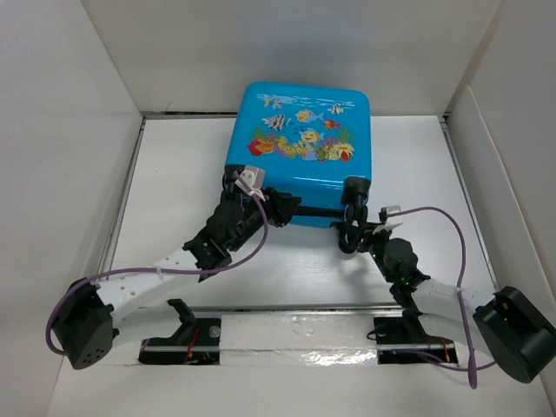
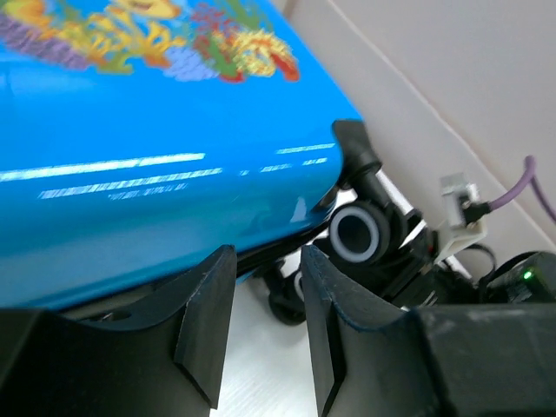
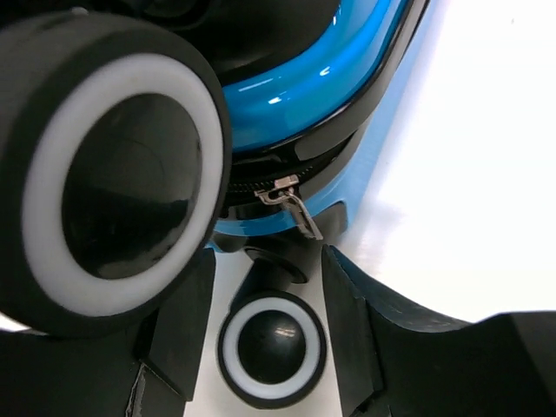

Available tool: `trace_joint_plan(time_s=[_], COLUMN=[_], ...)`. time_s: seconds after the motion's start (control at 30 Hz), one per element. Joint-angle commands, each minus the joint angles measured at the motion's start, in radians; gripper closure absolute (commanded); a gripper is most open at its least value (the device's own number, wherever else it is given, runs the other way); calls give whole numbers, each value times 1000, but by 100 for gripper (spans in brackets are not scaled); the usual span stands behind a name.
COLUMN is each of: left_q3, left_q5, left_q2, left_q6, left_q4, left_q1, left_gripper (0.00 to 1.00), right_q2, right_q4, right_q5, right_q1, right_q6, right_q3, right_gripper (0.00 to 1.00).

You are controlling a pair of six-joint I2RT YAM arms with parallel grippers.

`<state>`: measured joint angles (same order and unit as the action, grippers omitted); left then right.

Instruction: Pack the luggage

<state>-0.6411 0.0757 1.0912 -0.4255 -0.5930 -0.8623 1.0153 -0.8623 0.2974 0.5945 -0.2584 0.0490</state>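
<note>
The luggage (image 1: 300,139) is a bright-blue hard-shell suitcase with a fish and coral print. It lies flat and closed at the back middle of the table, wheels toward me. My left gripper (image 1: 282,206) is at the middle of its near edge. In the left wrist view the gripper (image 2: 265,256) is open and empty, just below the blue shell (image 2: 156,130), with a wheel (image 2: 358,233) beyond. My right gripper (image 1: 347,233) is at the near right corner. In the right wrist view it (image 3: 268,261) is open, its fingers either side of a small wheel (image 3: 271,347). The metal zipper pull (image 3: 300,213) hangs just above the right fingertip.
White walls (image 1: 52,174) enclose the table on the left, back and right. A taped rail (image 1: 287,334) with both arm bases runs along the near edge. A large wheel (image 3: 113,182) fills the upper left of the right wrist view.
</note>
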Motion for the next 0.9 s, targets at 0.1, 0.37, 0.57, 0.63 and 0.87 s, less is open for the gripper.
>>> trace_joint_plan(time_s=[0.1,0.37,0.57,0.63,0.87], left_q3=[99,133,149,150,162], left_q5=[50,3,-105,-128,-97], left_q2=[-82,-80,-57,-36,-56], left_q6=[-27,-27,-50,-55,-41], left_q4=[29,36,-39,-63,-59], left_q1=[13,13,13,13,2], left_gripper=[67,69,70,71,73], right_q2=[81,80,69,124,265], right_q4=[-282,-337,-333,-380,-541], right_q5=[-89,-26,25,-41,-188], right_q1=[-70,-70,-97,-137,-157], right_q6=[120,148,160,172,194], right_q3=[23,28,46,69,88], right_gripper=[46,42,42,50,91])
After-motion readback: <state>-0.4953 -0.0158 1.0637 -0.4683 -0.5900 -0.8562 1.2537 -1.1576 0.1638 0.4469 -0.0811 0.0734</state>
